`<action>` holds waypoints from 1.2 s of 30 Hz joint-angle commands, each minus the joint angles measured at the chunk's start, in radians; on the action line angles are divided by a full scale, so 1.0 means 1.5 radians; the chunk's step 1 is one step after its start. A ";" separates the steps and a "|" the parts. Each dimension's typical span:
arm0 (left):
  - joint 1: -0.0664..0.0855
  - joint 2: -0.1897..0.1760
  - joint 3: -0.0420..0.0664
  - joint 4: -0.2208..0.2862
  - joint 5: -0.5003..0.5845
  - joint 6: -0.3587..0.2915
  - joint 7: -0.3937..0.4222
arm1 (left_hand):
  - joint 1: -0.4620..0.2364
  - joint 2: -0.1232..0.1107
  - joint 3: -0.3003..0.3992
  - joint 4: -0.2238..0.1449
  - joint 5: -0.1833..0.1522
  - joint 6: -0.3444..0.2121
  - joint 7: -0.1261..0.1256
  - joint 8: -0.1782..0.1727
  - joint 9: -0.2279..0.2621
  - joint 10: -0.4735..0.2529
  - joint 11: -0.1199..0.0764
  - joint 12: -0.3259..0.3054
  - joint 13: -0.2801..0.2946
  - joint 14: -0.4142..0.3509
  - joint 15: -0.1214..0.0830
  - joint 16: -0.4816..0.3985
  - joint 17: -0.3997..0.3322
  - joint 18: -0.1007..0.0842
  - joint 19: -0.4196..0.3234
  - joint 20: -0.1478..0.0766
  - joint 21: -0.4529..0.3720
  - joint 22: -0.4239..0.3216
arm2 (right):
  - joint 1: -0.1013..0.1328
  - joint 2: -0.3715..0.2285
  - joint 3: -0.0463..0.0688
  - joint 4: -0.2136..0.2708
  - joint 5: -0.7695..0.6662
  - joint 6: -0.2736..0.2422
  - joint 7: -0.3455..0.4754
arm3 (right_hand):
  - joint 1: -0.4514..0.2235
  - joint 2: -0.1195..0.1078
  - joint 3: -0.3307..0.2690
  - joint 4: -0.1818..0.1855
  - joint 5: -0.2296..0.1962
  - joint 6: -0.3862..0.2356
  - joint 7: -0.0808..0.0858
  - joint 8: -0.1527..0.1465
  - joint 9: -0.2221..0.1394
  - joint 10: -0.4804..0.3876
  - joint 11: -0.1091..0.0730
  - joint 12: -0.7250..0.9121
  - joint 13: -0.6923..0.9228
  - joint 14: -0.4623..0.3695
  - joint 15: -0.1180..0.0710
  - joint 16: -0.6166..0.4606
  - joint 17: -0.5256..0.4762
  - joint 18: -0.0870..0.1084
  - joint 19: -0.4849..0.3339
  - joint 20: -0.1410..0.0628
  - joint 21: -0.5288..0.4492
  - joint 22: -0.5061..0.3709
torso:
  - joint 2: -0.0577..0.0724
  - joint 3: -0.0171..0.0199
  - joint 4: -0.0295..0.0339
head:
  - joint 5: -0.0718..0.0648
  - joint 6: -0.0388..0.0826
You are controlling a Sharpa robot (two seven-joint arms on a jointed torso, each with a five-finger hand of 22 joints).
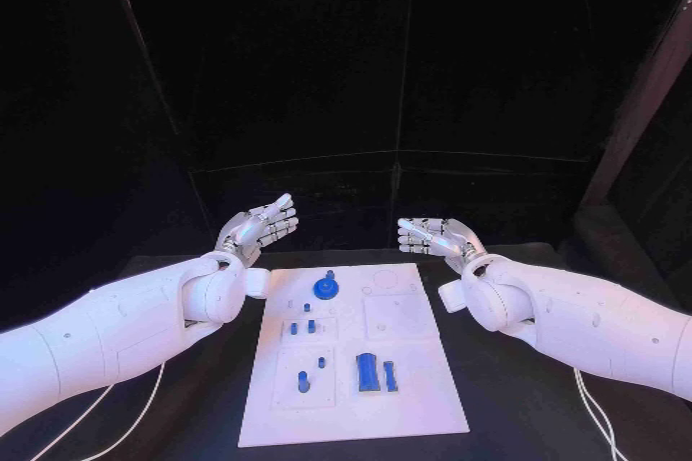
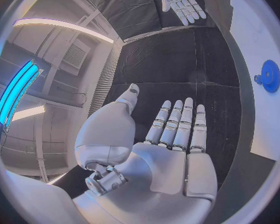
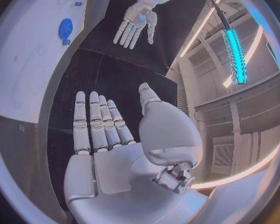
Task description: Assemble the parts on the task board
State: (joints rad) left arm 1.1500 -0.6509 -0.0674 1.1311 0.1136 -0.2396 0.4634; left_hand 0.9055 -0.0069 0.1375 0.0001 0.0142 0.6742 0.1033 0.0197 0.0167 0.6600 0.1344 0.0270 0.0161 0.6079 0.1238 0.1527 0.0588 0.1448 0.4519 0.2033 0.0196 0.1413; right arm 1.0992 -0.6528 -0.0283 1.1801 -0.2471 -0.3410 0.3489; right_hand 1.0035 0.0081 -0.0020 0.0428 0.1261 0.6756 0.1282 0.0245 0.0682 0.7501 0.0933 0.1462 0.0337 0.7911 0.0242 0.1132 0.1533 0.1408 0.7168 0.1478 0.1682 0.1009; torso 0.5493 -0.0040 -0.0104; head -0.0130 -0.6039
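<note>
Task board (image 1: pixel 418 381): white, matt, smooth, plastic-looking plate. Parts (image 1: pixel 371 371): blue, smooth, plastic-looking; round geared one (image 2: pixel 269 75) faintly glossy. Table (image 1: pixel 534 401): black, matt. Left hand (image 2: pixel 171 149) and right hand (image 3: pixel 112 149): silvery, satin metal-like finger segments, smooth pale palm shells. Arms (image 1: pixel 101 336): glossy white plastic casing.

A black counter (image 1: pixel 173 401) stretches out in front of the robot, its dark surface reaching back to a far edge. Lying flat on the middle of the counter is a white rectangular task board (image 1: pixel 418 401), its long side running away from the robot. Thin white cables (image 1: pixel 130 413) trail across the counter on the left side of the board, and another white cable (image 1: pixel 594 406) lies on the counter on the right side.
</note>
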 commanded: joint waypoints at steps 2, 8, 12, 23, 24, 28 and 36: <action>-0.010 -0.014 0.007 0.050 -0.021 -0.082 0.011 | -0.213 0.005 -0.032 0.000 -0.009 -0.159 -0.069 -0.013 -0.011 -0.155 -0.032 -0.018 -0.011 -0.143 -0.029 -0.036 -0.039 -0.035 -0.106 -0.048 -0.013 -0.033 | -0.005 -0.017 0.004 0.057 0.048 -0.084 0.035 | -0.235 -0.005 0.001 -0.029 -0.029 -0.158 -0.030 -0.016 -0.045 -0.176 -0.062 -0.034 -0.022 -0.185 -0.016 -0.026 -0.036 -0.029 -0.168 -0.035 -0.039 -0.067 | -0.003 0.0027 0.0069 | 0.009 0.003; -0.036 -0.047 0.025 0.162 -0.046 -0.208 0.023 | -0.300 0.005 -0.092 0.000 -0.009 -0.224 -0.069 -0.013 -0.011 -0.219 -0.090 -0.018 -0.011 -0.202 -0.083 -0.051 -0.039 -0.042 -0.150 -0.067 -0.013 -0.047 | -0.021 -0.055 0.013 0.172 0.114 -0.198 0.080 | -0.329 -0.005 0.001 -0.029 -0.084 -0.221 -0.085 -0.016 -0.045 -0.246 -0.062 -0.048 -0.022 -0.259 -0.016 -0.075 -0.050 -0.040 -0.235 -0.049 -0.055 -0.067 | -0.003 0.0027 0.0069 | 0.009 0.003; -0.052 -0.067 0.035 0.229 -0.061 -0.282 0.031 | -0.349 0.005 -0.092 0.000 -0.009 -0.260 -0.069 -0.013 -0.011 -0.254 -0.090 -0.018 -0.011 -0.234 -0.083 -0.102 -0.039 -0.097 -0.174 -0.078 -0.013 -0.094 | -0.028 -0.074 0.016 0.227 0.146 -0.253 0.101 | -0.385 -0.005 0.001 -0.029 -0.084 -0.259 -0.085 -0.016 -0.045 -0.288 -0.062 -0.097 -0.022 -0.303 -0.016 -0.075 -0.102 -0.043 -0.275 -0.099 -0.064 -0.067 | -0.003 0.0027 0.0069 | 0.009 0.003; -0.067 -0.086 0.045 0.293 -0.076 -0.354 0.038 | -0.440 0.005 -0.092 0.000 -0.009 -0.327 -0.069 -0.013 -0.011 -0.321 -0.090 -0.018 -0.011 -0.296 -0.083 -0.102 -0.039 -0.097 -0.221 -0.136 -0.013 -0.094 | -0.033 -0.085 0.019 0.260 0.165 -0.286 0.114 | -0.484 -0.005 0.001 -0.029 -0.084 -0.326 -0.085 -0.016 -0.045 -0.362 -0.062 -0.097 -0.022 -0.382 -0.016 -0.075 -0.102 -0.094 -0.346 -0.099 -0.112 -0.067 | -0.003 0.0027 0.0069 | 0.009 0.003; -0.067 -0.086 0.045 0.293 -0.076 -0.354 0.038 | -0.447 0.005 -0.092 0.000 -0.009 -0.332 -0.069 -0.013 -0.011 -0.326 -0.090 -0.018 -0.011 -0.300 -0.083 -0.102 -0.039 -0.097 -0.224 -0.136 -0.013 -0.094 | -0.033 -0.085 0.019 0.260 0.165 -0.286 0.114 | -0.492 -0.005 0.001 -0.029 -0.084 -0.331 -0.085 -0.016 -0.045 -0.368 -0.062 -0.097 -0.022 -0.388 -0.016 -0.075 -0.102 -0.094 -0.352 -0.099 -0.112 -0.067 | -0.003 0.0027 0.0069 | 0.009 0.003; -0.067 -0.086 0.045 0.293 -0.076 -0.354 0.038 | -0.473 0.005 -0.092 0.000 -0.009 -0.352 -0.069 -0.013 -0.011 -0.345 -0.090 -0.018 -0.011 -0.318 -0.083 -0.102 -0.039 -0.097 -0.236 -0.136 -0.013 -0.094 | -0.033 -0.085 0.019 0.260 0.165 -0.286 0.114 | -0.521 -0.005 0.001 -0.029 -0.084 -0.351 -0.085 -0.016 -0.045 -0.389 -0.062 -0.097 -0.022 -0.411 -0.016 -0.075 -0.102 -0.094 -0.372 -0.099 -0.112 -0.067 | -0.003 0.0027 0.0069 | 0.009 0.003; -0.067 -0.086 0.045 0.293 -0.076 -0.354 0.038 | -0.509 0.005 -0.092 0.000 -0.009 -0.379 -0.069 -0.013 -0.011 -0.371 -0.090 -0.018 -0.011 -0.342 -0.083 -0.102 -0.039 -0.097 -0.252 -0.136 -0.013 -0.094 | -0.033 -0.085 0.019 0.260 0.165 -0.286 0.114 | -0.561 -0.005 0.001 -0.029 -0.084 -0.378 -0.085 -0.016 -0.045 -0.420 -0.062 -0.097 -0.022 -0.443 -0.016 -0.075 -0.102 -0.094 -0.401 -0.099 -0.112 -0.067 | -0.003 0.0027 0.0069 | 0.009 0.003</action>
State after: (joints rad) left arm 1.0484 -0.7793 -0.0009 1.5684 0.0193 -0.7585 0.4979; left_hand 0.1906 0.0000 0.0057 -0.0001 0.0038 0.1415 0.0008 0.0040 0.0013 0.1398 0.0000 0.0037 0.0015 0.1322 0.0002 0.0068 0.0017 0.0217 0.0975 0.0025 0.0039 0.0017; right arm 1.0482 -0.7796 -0.0011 1.5687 -0.0050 -0.7588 0.5009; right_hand 0.2156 0.0000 0.0001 0.0072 0.0057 0.1446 0.0007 0.0039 0.0011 0.1613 0.0004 0.0073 0.0015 0.1703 -0.0003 0.0047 0.0023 0.0224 0.1543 0.0007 0.0066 0.0014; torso 0.5442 0.0000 0.0001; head 0.0000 -0.5999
